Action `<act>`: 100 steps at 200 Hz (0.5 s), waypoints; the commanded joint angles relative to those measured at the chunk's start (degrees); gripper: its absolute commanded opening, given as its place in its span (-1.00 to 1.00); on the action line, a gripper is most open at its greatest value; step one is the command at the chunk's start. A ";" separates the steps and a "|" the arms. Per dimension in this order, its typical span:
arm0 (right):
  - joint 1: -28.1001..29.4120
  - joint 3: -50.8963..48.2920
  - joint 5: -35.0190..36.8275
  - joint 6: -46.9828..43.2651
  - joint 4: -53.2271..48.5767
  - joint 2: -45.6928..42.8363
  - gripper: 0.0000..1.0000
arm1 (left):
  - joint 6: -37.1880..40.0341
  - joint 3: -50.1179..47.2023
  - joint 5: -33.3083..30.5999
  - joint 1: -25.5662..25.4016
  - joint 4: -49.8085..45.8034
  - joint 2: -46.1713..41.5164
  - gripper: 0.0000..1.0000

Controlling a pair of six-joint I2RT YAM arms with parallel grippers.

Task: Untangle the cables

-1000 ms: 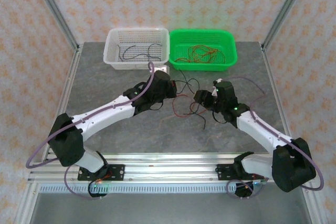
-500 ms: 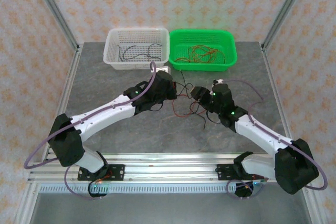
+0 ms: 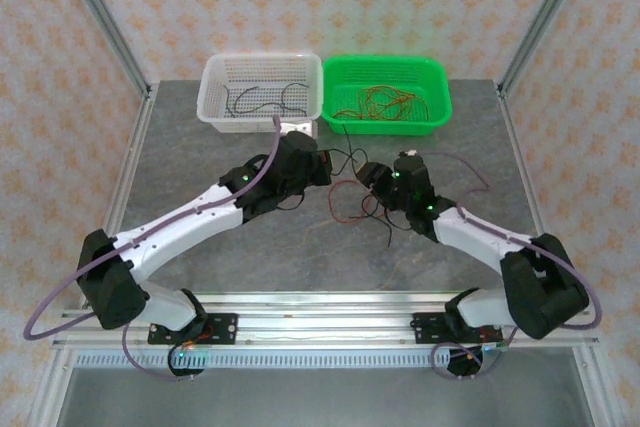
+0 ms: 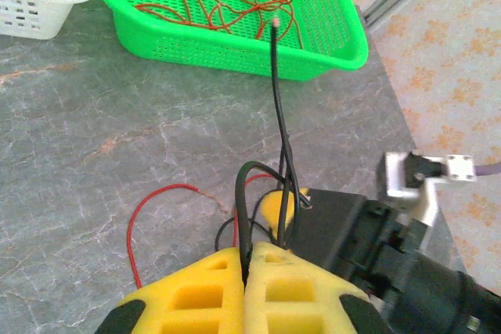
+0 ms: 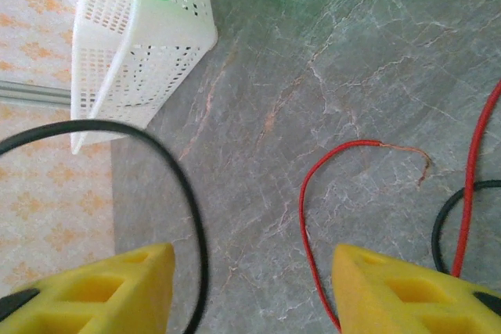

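While my left tool [image 4: 246, 254] pinches a black cable [image 4: 278, 99] low in its wrist frame, my right tool [image 5: 250, 267] hangs spread over the tangle [image 3: 345, 197] mid-frame on the table [image 3: 300, 257]. I should close on one black cable [image 5: 309, 193] alone, then draw apart slowly.

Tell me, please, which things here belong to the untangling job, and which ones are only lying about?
Belong to the job:
- tangled cables, red and black, between the claws
- left claw, shut on a black cable
- right claw, open
- probably white basket and green basket, holding separated strands

Only lying about:
- purple-grey arm cable
- small white block
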 commanded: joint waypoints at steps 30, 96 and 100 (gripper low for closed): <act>-0.37 8.50 -1.32 -9.16 2.73 10.19 -0.39 | -1.08 -0.18 0.48 -0.69 -0.81 -4.99 -1.00; -7.74 6.03 6.52 -16.22 -4.83 9.70 -0.54 | 3.18 7.15 -7.89 -0.62 -10.14 -11.28 -1.00; -8.18 5.78 6.85 -16.66 -5.25 9.24 -0.52 | 3.46 7.70 -8.40 -0.62 -10.67 -11.42 -1.00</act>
